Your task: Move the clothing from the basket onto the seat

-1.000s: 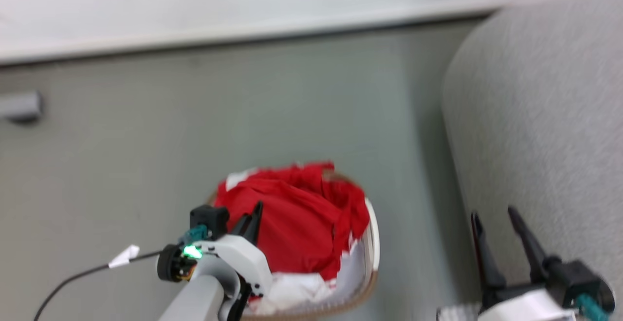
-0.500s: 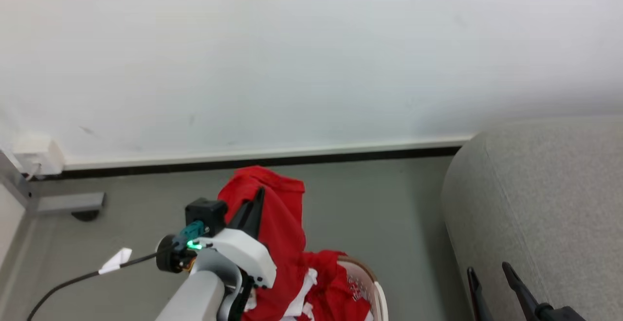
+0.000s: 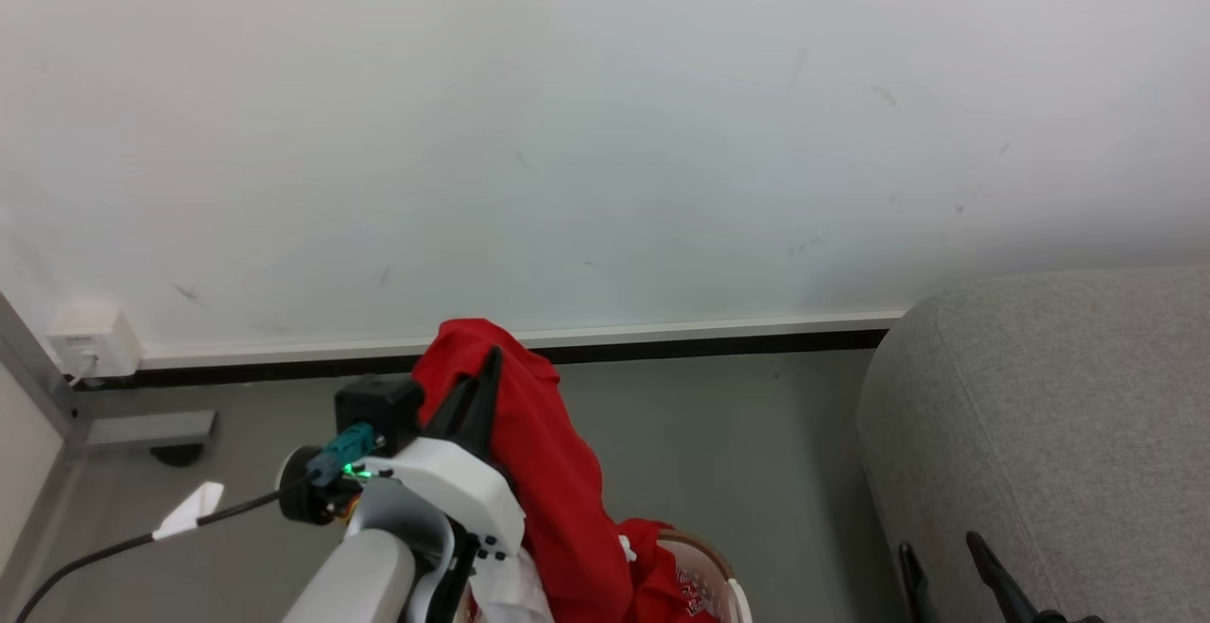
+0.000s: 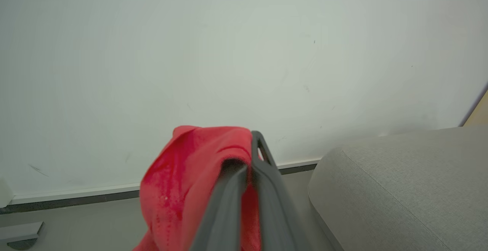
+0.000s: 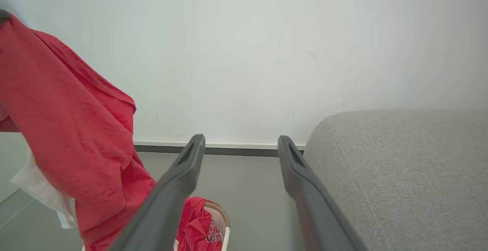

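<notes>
The left gripper (image 3: pixel 489 360) stands high, its two dark fingers pinched together on a fold of the clothing (image 3: pixel 553 481). The red jersey bunches over and past the fingertips, then hangs down along the gripper's right side in one long fall. Its lower end trails into the basket (image 3: pixel 730 589) beneath, where more red cloth with a printed patch and some white trim lies crumpled. A piece of the basket's brown-banded rim shows below and to the right of that gripper. The right gripper (image 5: pixel 241 141) sits low, with its fingers spread wide apart and nothing between them. The seat (image 5: pixel 400 175) rises close by on its right side, and the hanging jersey is off to its left, well apart from it. Beyond both grippers a pale wall (image 3: pixel 605 131) meets the grey floor (image 3: pixel 718 434) along a dark skirting strip. A black cable (image 3: pixel 250 502) with a white tag trails away from the left wrist.
</notes>
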`<state>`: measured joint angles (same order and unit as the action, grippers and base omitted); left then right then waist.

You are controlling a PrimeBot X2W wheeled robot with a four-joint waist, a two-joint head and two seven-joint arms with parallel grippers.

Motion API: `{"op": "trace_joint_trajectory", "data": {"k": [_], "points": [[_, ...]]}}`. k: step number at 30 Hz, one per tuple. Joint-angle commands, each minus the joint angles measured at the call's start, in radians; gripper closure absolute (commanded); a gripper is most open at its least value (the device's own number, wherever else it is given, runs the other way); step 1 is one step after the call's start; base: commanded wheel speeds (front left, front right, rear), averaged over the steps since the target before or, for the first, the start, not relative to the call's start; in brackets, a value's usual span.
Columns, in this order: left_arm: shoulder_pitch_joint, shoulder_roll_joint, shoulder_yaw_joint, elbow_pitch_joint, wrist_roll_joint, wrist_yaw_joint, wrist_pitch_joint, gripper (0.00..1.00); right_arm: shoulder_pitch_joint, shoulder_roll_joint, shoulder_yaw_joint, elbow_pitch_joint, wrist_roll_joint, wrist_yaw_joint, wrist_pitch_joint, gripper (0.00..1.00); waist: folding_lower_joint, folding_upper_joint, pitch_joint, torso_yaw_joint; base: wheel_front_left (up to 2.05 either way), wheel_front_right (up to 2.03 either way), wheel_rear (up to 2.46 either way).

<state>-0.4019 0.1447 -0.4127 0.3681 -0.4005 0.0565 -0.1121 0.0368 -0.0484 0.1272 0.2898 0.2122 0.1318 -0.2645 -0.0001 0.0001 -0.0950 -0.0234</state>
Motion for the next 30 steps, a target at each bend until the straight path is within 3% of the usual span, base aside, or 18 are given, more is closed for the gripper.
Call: {"op": "trace_joint_trajectory", "data": {"k": [1,8,14,24,30], "points": [[0.016,0.011,0.000,-0.017,-0.008,0.005,0.005,1.00,0.011,-0.004,0.002,-0.007,0.005,-0.002,0.000,0.00,0.0001,-0.0001,0.001,-0.001,0.00,0.00,0.00],[0.034,0.019,-0.011,-0.083,-0.008,0.015,0.029,1.00,-0.016,-0.004,0.056,-0.055,-0.020,-0.002,0.000,0.00,0.0001,-0.0001,0.008,0.002,0.00,0.00,0.00],[0.032,0.020,-0.025,-0.119,-0.003,0.020,0.046,1.00,-0.091,-0.004,0.224,-0.087,-0.043,-0.002,0.000,0.00,0.0001,-0.0001,0.010,0.009,0.00,0.00,0.00],[-0.002,-0.002,-0.063,-0.144,0.012,0.018,0.062,1.00,-0.269,-0.004,0.490,0.015,0.008,-0.002,0.000,0.00,0.0001,-0.0001,0.014,0.046,0.00,0.00,0.00],[-0.037,-0.037,-0.120,-0.145,0.025,0.001,0.075,1.00,-0.333,-0.004,0.546,0.093,0.019,-0.002,0.000,0.00,0.0001,-0.0001,0.023,0.094,0.00,0.00,0.00]]}}
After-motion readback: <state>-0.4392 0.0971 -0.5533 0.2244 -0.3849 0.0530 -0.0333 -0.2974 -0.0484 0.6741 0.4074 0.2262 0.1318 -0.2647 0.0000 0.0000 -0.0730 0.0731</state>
